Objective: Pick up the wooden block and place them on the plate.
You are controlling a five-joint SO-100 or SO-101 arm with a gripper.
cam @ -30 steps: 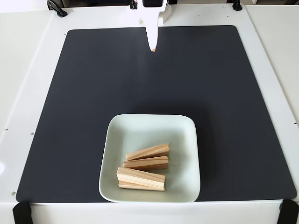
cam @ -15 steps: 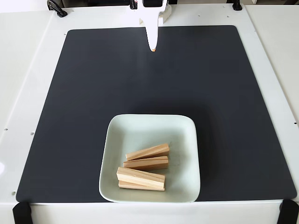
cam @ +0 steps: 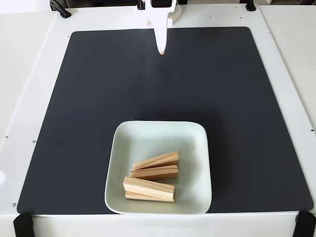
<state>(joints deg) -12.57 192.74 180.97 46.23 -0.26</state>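
Note:
Several light pine wooden blocks (cam: 154, 174) lie inside the pale mint plate (cam: 148, 136), in its front half. One slants at the top of the group (cam: 156, 160), one lies below it (cam: 154, 172), and at the front one rests on another (cam: 148, 187). The plate sits near the front edge of the black mat. My white gripper (cam: 161, 51) hangs at the far edge of the mat, far from the plate. Its fingers are together with nothing between them.
A black mat (cam: 74, 113) covers most of the white table. Black clamps sit at the table's corners (cam: 22, 224) (cam: 305, 223), and a black fitting (cam: 59, 8) lies at the back left. Bare mat stretches between gripper and plate.

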